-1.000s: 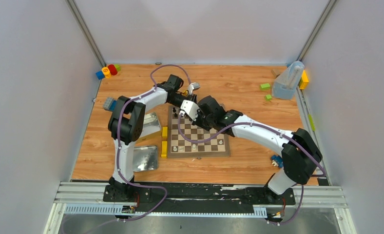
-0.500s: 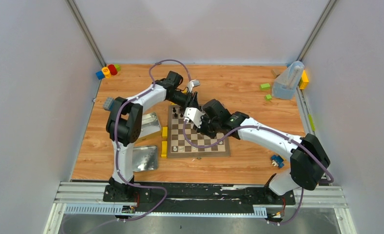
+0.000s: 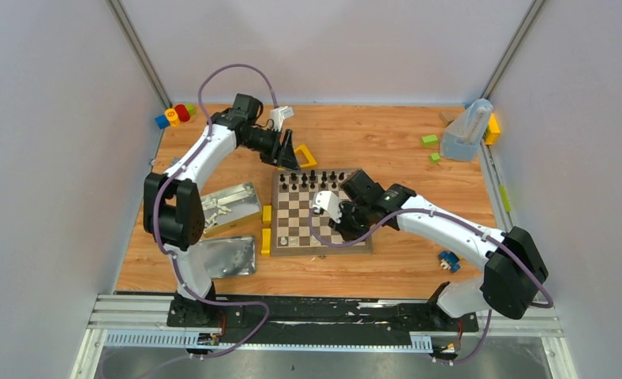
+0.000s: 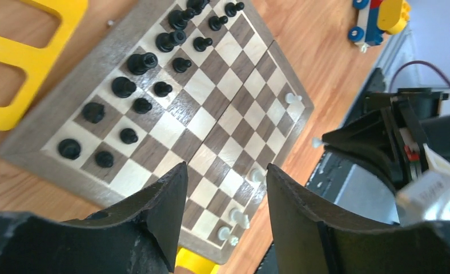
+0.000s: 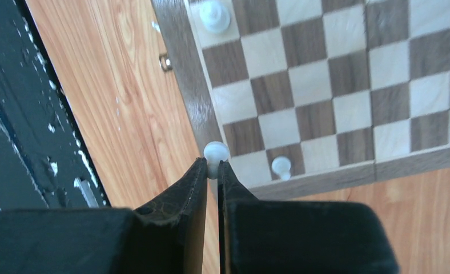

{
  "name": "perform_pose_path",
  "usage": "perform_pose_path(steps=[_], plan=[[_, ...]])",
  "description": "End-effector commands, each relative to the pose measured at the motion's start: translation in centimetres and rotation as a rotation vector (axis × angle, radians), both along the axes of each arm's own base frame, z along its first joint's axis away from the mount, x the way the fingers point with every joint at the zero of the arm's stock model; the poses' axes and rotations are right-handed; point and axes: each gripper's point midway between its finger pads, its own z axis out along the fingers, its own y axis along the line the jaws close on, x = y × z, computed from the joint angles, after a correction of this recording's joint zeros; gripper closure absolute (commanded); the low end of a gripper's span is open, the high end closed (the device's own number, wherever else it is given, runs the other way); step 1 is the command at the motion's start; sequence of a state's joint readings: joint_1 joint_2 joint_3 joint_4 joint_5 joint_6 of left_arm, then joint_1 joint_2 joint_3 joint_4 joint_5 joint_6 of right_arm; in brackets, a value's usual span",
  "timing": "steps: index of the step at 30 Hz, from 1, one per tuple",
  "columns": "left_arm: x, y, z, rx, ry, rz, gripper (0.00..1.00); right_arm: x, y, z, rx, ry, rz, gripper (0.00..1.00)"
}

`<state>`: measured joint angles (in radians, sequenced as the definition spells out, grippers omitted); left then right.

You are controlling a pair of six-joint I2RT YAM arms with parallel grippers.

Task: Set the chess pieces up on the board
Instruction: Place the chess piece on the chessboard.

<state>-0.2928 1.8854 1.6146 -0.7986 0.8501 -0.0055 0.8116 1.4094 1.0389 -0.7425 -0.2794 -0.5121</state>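
The wooden board (image 3: 331, 250), checkered dark brown and cream, lay mid-table. Fifteen black pieces (image 4: 143, 61) showed in two rows along its far side, and four pale pieces (image 4: 257, 174) stood spaced along its near side. The right gripper (image 5: 212, 165) pinched a fifth pale, round-headed piece (image 5: 216, 151) over the near border. The left gripper (image 4: 225, 171) hovered beyond the far left corner, fingers spread and empty. Two yellow blocks (image 3: 266, 227) lay just left of the board, with two metal tins (image 3: 230, 201) farther left.
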Motion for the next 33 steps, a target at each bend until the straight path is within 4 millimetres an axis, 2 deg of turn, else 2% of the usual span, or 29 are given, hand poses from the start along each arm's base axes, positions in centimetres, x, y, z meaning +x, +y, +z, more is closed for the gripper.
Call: perform_pose_path(steps=[1,7,12,23,33], plan=[[-0.4,2.2,3.3,0.062,-0.171,-0.011,0.37,-1.2,-2.5,-0.6,-0.043,0.057,-0.015,1.0],[-0.8,4.3,4.6,0.113,-0.234,0.009,0.33,-0.9,-4.0,-2.1,-0.083,0.1,-0.057,1.0],[-1.4,5.4,5.2,0.159,-0.285,0.016,0.33,-0.1,-4.2,-2.7,-0.099,0.116,-0.079,1.0],[-2.4,6.4,5.9,0.197,-0.338,0.027,0.33,3.1,-1.9,-1.9,-0.089,0.089,-0.092,1.0],[-2.6,6.8,6.1,0.211,-0.364,0.029,0.33,5.1,-0.9,-3.0,-0.122,0.082,-0.089,1.0]])
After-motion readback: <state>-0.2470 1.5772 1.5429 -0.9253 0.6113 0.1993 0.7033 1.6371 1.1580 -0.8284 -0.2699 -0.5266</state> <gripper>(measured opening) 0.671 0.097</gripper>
